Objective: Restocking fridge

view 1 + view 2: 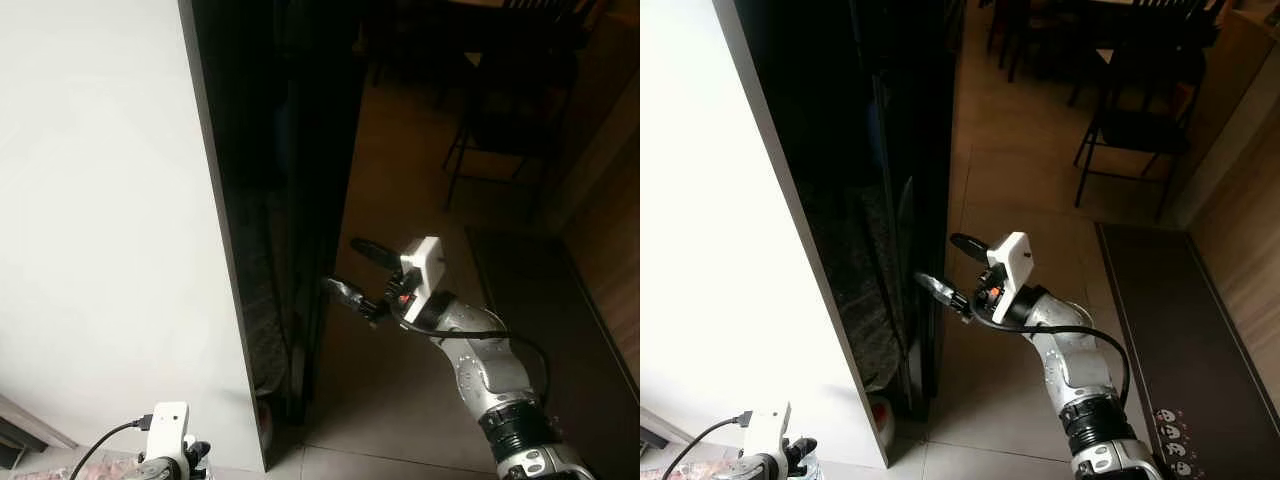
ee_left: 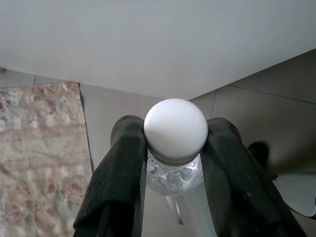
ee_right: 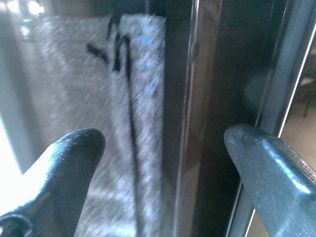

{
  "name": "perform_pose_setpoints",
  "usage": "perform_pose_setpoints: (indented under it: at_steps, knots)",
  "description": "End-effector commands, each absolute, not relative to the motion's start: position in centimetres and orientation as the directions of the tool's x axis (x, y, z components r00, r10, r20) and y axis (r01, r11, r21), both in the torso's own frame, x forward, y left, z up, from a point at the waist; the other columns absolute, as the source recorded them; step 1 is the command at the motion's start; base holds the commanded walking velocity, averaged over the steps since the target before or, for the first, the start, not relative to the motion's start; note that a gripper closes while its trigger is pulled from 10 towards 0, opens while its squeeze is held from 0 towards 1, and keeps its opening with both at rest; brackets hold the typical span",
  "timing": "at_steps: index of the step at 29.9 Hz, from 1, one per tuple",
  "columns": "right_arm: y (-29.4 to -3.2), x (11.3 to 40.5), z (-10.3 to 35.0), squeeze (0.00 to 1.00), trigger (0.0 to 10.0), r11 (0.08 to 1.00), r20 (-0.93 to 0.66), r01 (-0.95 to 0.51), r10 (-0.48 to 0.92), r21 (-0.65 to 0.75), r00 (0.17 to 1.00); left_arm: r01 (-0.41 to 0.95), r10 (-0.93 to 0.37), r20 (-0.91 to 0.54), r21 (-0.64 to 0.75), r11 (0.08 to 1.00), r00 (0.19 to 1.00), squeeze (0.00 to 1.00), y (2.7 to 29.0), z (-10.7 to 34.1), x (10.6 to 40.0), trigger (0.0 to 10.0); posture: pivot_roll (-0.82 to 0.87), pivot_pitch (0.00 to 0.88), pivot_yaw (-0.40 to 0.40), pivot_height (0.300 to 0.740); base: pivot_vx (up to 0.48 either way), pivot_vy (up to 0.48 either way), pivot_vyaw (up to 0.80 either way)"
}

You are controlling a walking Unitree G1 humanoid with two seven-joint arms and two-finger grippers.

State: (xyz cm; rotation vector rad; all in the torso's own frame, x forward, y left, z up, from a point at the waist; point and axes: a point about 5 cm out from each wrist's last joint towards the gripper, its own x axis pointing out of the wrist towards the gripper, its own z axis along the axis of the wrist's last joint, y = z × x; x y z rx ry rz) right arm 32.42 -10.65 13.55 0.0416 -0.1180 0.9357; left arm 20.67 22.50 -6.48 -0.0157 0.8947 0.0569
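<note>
The right gripper (image 1: 943, 268) is raised at the front edge of the black fridge (image 1: 280, 180), its two long fingers spread wide and holding nothing; one finger (image 1: 372, 250) sits higher and the other (image 1: 345, 291) lower, both aimed at the dark vertical edge of the door; the right wrist view shows the fingertips (image 3: 74, 148) either side of a thin bright vertical strip on the glossy door face (image 3: 143, 98), apparently not yet touching it, though contact cannot be told for certain; judged purpose: the fingers are set apart to straddle the door edge so the fridge can be pulled open; the door looks shut at present. The left gripper (image 2: 175, 148) is held low beside the white side wall of the fridge (image 1: 110, 200), its fingers pinching a clear bottle (image 2: 174, 173) just under its white ribbed cap (image 2: 176, 129); judged purpose: the bottle is kept out of the way, ready for stocking once the door is open. Below it lie a tiled floor (image 2: 256, 108) and a patterned rug (image 2: 39, 138); a dark chair (image 1: 1135, 120) stands well apart across the room; the main risk, as judged, is the fingers slipping off the smooth door edge.
</note>
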Motion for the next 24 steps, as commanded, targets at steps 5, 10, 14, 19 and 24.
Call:
perform_pose_setpoints:
  at_steps: [5, 10, 14, 19, 24]
  knots:
    - [-9.6, 33.6, 15.4, 0.00, 10.0, 0.670, 0.174, -0.738, 0.738, -0.081, 0.652, -0.039, 0.031, -0.788, 0.008, 0.999, 0.615, 0.00, 22.2, -6.6, 20.6, 10.0, -0.01, 0.000, -0.060, 0.740, 0.000, 0.000, 0.00]
    - [-9.0, 34.0, 15.7, 0.00, 10.0, 0.728, 0.203, -0.681, 0.681, -0.081, 0.704, -0.040, 0.026, -0.788, 0.002, 0.999, 0.615, 0.00, 22.2, -6.6, 20.6, 10.0, -0.01, 0.000, -0.062, 0.740, 0.000, 0.000, 0.00]
    - [-8.8, 34.2, 15.7, 0.00, 10.0, 0.738, 0.204, -0.668, 0.671, -0.094, 0.713, -0.040, 0.028, -0.789, 0.004, 0.999, 0.614, 0.00, 22.1, -6.6, 20.6, 10.0, -0.01, 0.000, -0.060, 0.740, 0.000, 0.000, 0.00]
    - [-8.5, 34.6, 16.0, 0.00, 10.0, 0.773, 0.217, -0.623, 0.632, -0.117, 0.744, -0.038, 0.027, -0.789, 0.004, 0.999, 0.614, 0.00, 22.1, -6.6, 20.6, 10.0, -0.01, 0.000, -0.057, 0.740, 0.000, 0.000, 0.00]
    - [-8.0, 34.9, 16.5, 0.00, 10.0, 0.797, 0.241, -0.593, 0.601, -0.116, 0.762, -0.032, 0.023, -0.789, 0.003, 0.999, 0.614, 0.00, 22.1, -6.7, 20.5, 10.0, -0.01, 0.000, -0.055, 0.740, 0.000, 0.000, 0.00]
